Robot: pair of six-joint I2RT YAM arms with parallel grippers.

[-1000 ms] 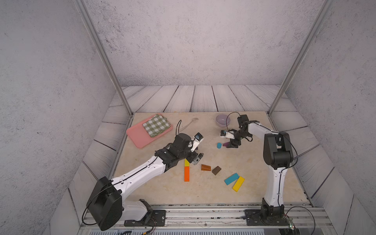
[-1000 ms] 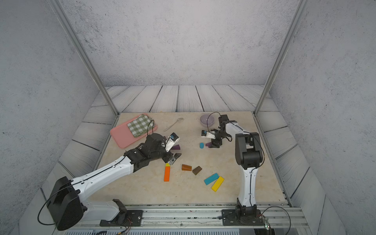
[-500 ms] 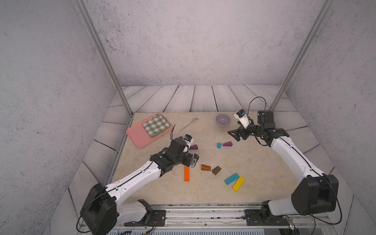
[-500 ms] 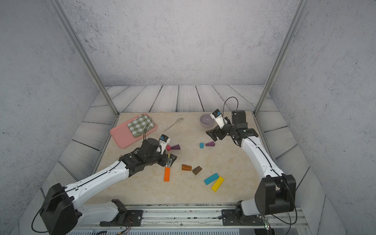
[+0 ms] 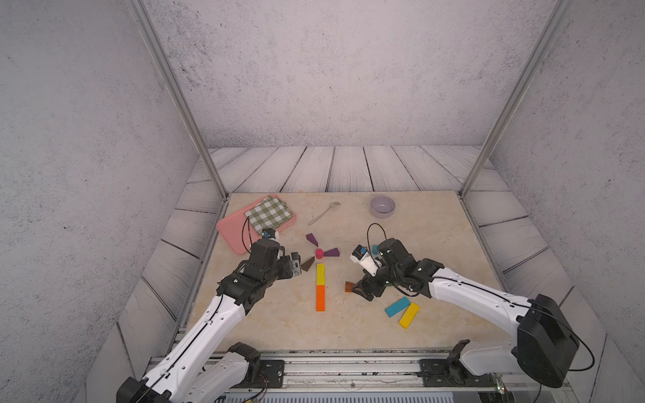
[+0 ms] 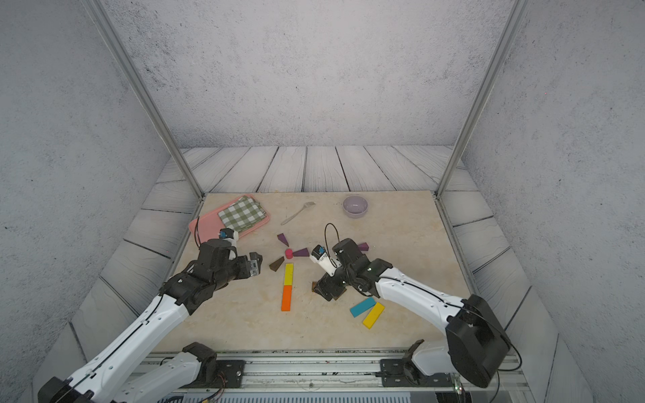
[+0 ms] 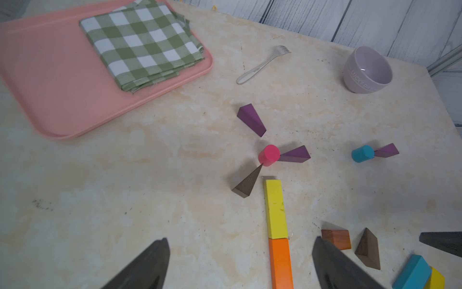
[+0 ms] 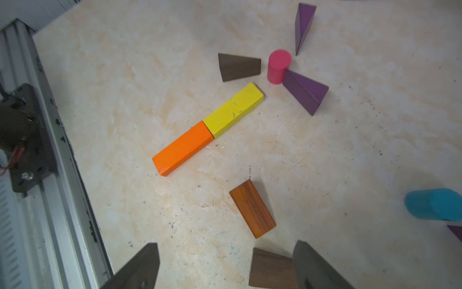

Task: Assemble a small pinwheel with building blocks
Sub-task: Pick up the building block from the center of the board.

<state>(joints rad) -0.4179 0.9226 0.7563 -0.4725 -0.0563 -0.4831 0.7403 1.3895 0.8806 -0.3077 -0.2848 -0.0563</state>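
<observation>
- The building blocks (image 6: 288, 275) lie spread over the middle of the beige table (image 5: 279, 324), between the two grippers.
- A dark brown wedge (image 8: 271, 271) lies on the table below the spread fingers of the right gripper (image 8: 226, 246). It is clear of both fingers, so nothing is clasped.
- A reddish-brown wedge (image 8: 252, 211) lies just ahead of those fingers.
- The left gripper (image 7: 241, 240) is spread wide and empty, just beside a second dark brown wedge (image 5: 308, 264).
- That wedge points its tip at an upright pink cylinder (image 5: 319, 253). A first purple wedge (image 5: 331, 252) touches the cylinder, and a second purple wedge (image 5: 312, 239) lies slightly apart.
- A yellow bar (image 5: 320, 274) and an orange bar (image 5: 320, 297) lie end to end, touching, running from the cylinder toward the robot.
- A blue cylinder (image 7: 362, 154) lies on its side against a third purple wedge (image 7: 386, 151).
- A blue bar (image 5: 397, 306) and a second yellow bar (image 5: 409, 315) lie side by side near the right arm.
- Count: three purple wedges, three brown wedges, two yellow bars, one orange bar, one blue bar, one pink cylinder, one blue cylinder.
- Along the far edge are a pink tray (image 5: 230, 230) holding a green checked cloth (image 5: 268, 214), a fork (image 5: 324, 213) and a lilac bowl (image 5: 382, 206).
</observation>
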